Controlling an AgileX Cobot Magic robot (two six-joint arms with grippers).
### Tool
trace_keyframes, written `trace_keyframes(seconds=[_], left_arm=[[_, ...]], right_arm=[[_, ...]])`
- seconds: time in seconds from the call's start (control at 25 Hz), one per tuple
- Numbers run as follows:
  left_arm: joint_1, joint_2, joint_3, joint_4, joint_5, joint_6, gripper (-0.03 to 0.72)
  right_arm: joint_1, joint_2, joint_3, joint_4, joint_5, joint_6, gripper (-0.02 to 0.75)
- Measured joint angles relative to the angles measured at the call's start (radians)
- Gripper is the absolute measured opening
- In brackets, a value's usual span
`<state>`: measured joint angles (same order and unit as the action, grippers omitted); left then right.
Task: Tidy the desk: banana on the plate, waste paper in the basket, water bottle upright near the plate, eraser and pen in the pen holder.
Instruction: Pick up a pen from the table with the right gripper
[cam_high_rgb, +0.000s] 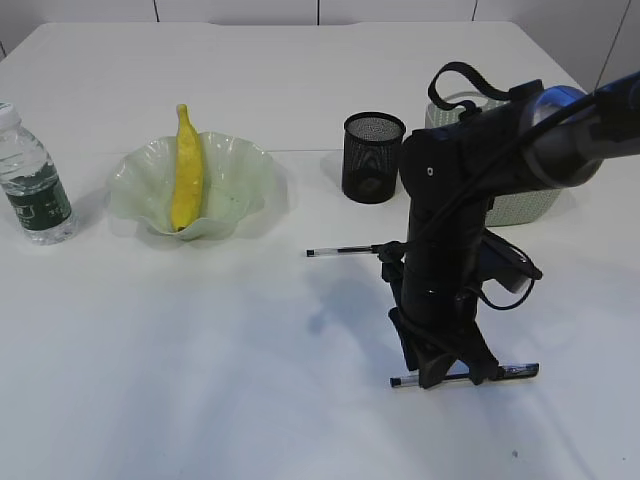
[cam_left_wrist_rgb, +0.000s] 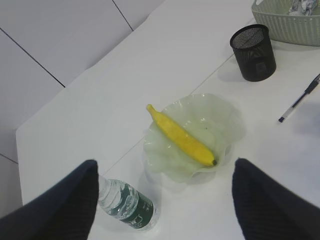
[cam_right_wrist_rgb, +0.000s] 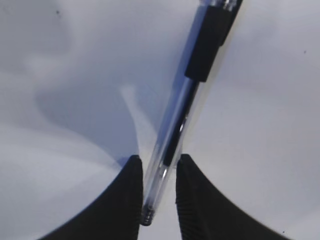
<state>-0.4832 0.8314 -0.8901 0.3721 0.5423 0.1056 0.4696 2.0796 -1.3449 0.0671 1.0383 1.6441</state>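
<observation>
The banana (cam_high_rgb: 187, 170) lies in the pale green plate (cam_high_rgb: 240, 165); both also show in the left wrist view, banana (cam_left_wrist_rgb: 182, 137) and plate (cam_left_wrist_rgb: 227, 117). The water bottle (cam_high_rgb: 33, 180) stands upright left of the plate. My right gripper (cam_high_rgb: 450, 375) points down at the desk (cam_high_rgb: 200, 350), its jaws (cam_right_wrist_rgb: 159, 165) part open around a clear pen (cam_right_wrist_rgb: 187, 100) that lies on the desk. A second pen (cam_high_rgb: 340, 250) lies in front of the black pen holder (cam_high_rgb: 372, 157). The waste paper (cam_left_wrist_rgb: 305, 6) sits in the basket (cam_left_wrist_rgb: 290, 25). My left gripper (cam_left_wrist_rgb: 165, 165) is open, high above the bottle (cam_left_wrist_rgb: 127, 205). The eraser is not in view.
The sage green basket (cam_high_rgb: 530, 205) stands behind my right arm, right of the pen holder. The right arm hides part of the basket and the middle of the pen at its gripper. The left arm is out of the exterior view.
</observation>
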Motion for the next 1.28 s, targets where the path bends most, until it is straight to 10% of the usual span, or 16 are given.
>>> trace_keyframes(seconds=[1.28], left_arm=[[0.000,0.000,0.000,0.002,0.000,0.000,0.593]], right_arm=[[0.000,0.022,-0.002,0.071,-0.038,-0.075,0.176]])
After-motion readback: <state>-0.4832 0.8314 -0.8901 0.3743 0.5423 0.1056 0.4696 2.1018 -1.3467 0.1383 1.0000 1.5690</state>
